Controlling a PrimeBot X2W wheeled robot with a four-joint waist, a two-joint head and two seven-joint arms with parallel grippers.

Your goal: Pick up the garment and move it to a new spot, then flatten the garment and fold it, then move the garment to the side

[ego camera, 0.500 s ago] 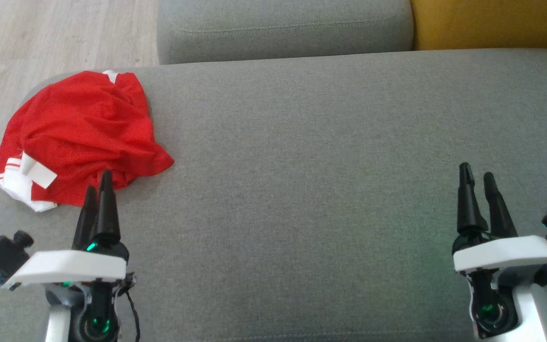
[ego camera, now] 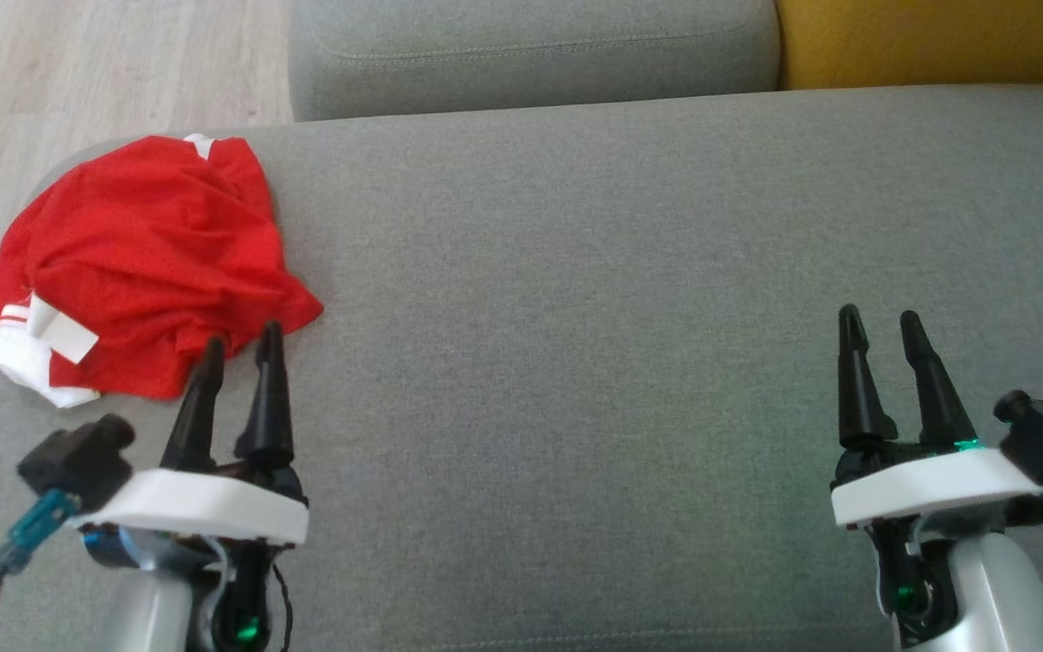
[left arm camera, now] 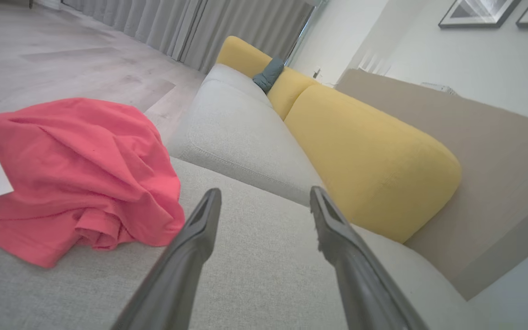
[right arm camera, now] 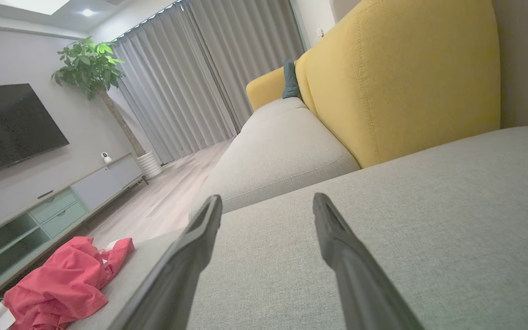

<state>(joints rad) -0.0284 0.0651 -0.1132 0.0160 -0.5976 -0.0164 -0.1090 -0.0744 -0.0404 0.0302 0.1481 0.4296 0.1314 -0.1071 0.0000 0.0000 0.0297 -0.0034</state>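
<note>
Garment lies crumpled on grey cushion; red, white-trimmed.

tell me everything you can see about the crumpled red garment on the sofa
The red garment looks like thin mesh fabric, with a white striped band at one edge and a white label sticking out. It lies crumpled in a creased heap at the far left corner of the grey fabric seat cushion. The open left gripper hovers by its near hem, not gripping it.
</note>
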